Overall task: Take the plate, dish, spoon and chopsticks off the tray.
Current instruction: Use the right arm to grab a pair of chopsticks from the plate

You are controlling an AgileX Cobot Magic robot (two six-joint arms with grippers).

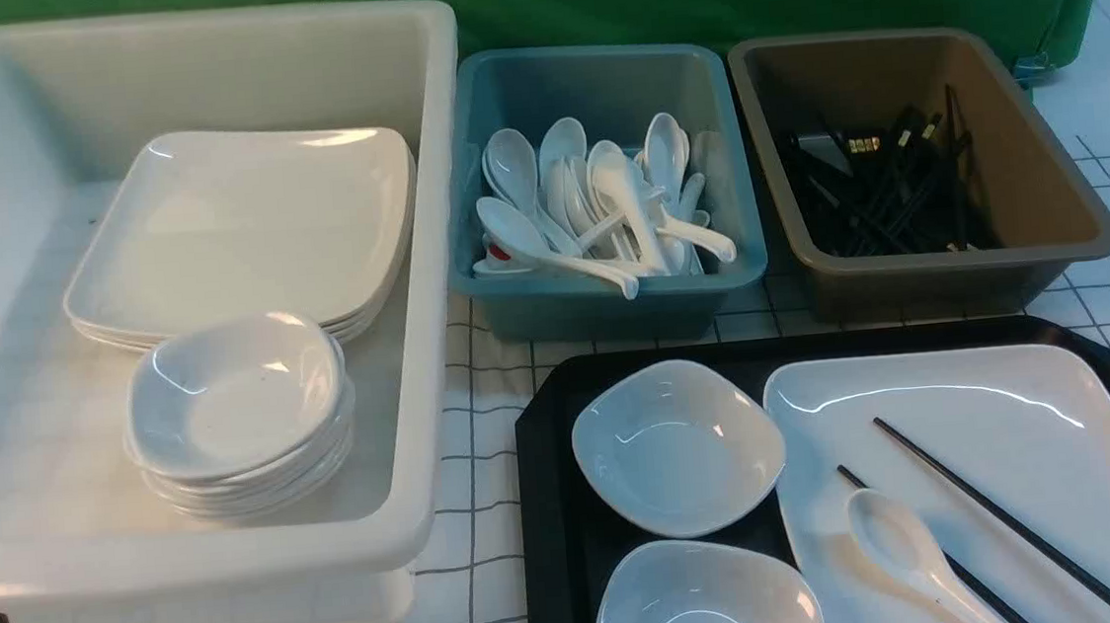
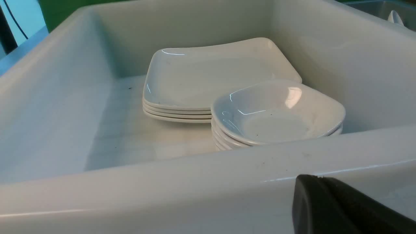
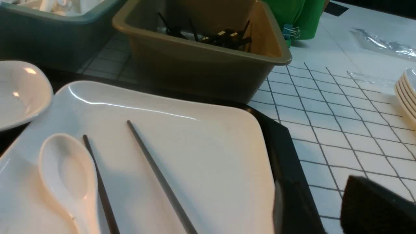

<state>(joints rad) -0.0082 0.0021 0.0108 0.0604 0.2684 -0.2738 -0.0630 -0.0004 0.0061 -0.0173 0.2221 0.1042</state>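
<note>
On the right half of the tray (image 1: 559, 549), at the near right of the table (image 1: 481, 377), sits the plate (image 1: 968, 398). The spoon (image 1: 905, 541) lies bowl-up on its near left part. The chopsticks (image 1: 986, 501) are laid slantwise across it, one close against the spoon and the other apart to the right. Two dishes stand on the tray's left half, the far one (image 1: 679, 445) right against the plate's rim and the near one (image 1: 702, 602) cut off by the front view's edge. By the look of it, the clearing has not begun: every piece named in the task is on the tray, and each is left to move.

Three tubs wait beyond the tray. The white tub (image 1: 198, 52), the largest, at left, holds stacked plates (image 1: 241, 227) at its far side and stacked dishes (image 1: 235, 396) in front of them. The blue tub (image 1: 596, 80), in the middle, is heaped with spoons (image 1: 596, 199). The brown tub (image 1: 853, 70), at right, holds a tangle of black sticks (image 1: 892, 186).

The left pincer (image 2: 312, 191), closed and empty, hovers just outside the white tub's near wall. The right pincer (image 3: 312, 201) hangs over the tray's right rim beside the plate, with its jaws apart and nothing between them.
</note>
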